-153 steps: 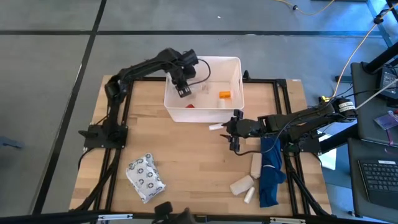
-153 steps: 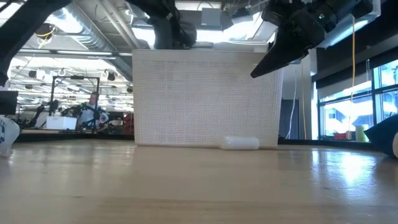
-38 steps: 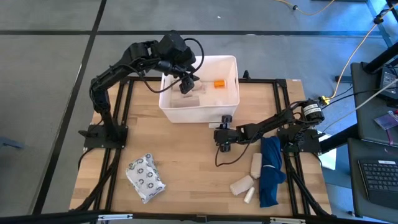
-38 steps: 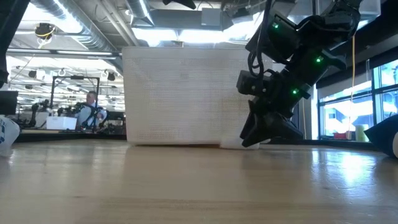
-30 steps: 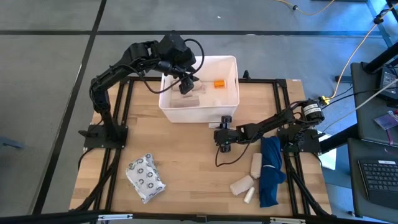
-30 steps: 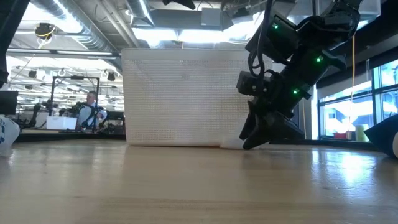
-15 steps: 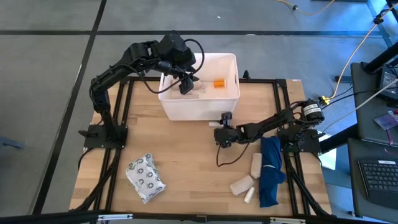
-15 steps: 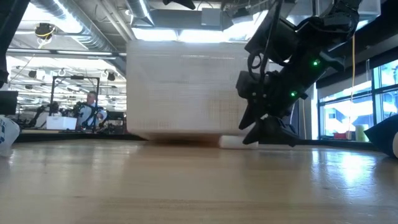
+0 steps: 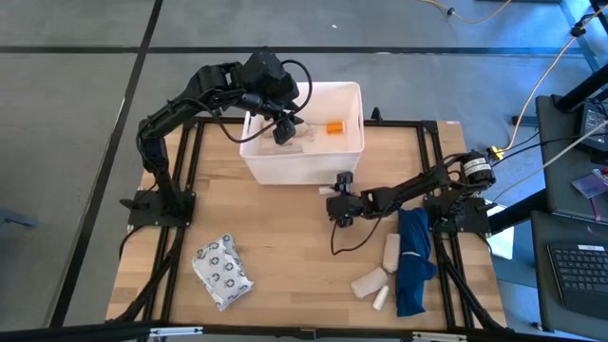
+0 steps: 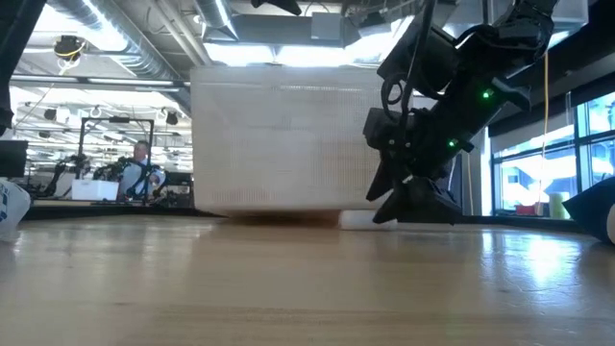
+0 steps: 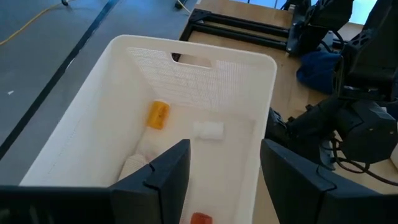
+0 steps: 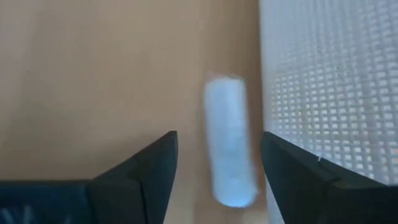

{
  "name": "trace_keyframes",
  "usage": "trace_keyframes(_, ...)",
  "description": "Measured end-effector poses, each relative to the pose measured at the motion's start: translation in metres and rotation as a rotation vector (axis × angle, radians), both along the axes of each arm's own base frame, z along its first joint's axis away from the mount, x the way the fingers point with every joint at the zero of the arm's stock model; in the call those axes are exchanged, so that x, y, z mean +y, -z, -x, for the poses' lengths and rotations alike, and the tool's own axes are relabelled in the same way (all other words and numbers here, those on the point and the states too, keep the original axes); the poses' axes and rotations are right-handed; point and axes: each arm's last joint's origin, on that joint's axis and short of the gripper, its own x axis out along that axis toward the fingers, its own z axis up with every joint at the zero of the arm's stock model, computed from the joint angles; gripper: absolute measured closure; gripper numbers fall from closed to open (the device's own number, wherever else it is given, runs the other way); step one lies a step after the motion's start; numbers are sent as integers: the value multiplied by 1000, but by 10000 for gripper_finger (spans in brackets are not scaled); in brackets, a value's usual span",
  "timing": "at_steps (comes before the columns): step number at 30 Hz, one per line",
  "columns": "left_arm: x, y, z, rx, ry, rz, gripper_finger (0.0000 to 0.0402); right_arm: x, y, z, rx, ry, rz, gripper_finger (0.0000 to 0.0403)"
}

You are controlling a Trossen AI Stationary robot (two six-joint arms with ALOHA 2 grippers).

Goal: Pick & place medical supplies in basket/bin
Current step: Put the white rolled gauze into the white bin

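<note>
The right gripper is held low over the light wooden table, just beside the near wall of the white rectangular plastic tub. Its two dark fingers are spread apart, and a small white cylindrical tube lies flat on the table between them, ungrasped, right beside the tub's perforated wall. In the low view the same tube is seen resting at the foot of the tub, under the gripper.

The left gripper is held above the far left part of the tub, its fingers parted and nothing between them. Inside the tub a small orange bottle, a small white roll, a beige roll and a small red-orange item are seen.

Farther off on the table, a crinkly grey packet with a dark ring pattern lies near the front left, and three beige and white rolls lie at the front right, beside a long dark-blue cloth.
</note>
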Motion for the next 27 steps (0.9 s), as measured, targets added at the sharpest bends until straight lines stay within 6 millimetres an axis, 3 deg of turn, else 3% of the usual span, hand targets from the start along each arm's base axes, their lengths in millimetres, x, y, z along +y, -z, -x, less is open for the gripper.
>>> trace_keyframes(4,0,0,0,1,0,0,216,-1,1,0,6,-30,-59,173)
trace_keyframes(18,0,2,1,20,0,8,216,-9,1,0,6,1,-27,173)
trace_keyframes(27,-1,2,1,26,1,10,215,-10,19,-7,-5,11,-5,173)
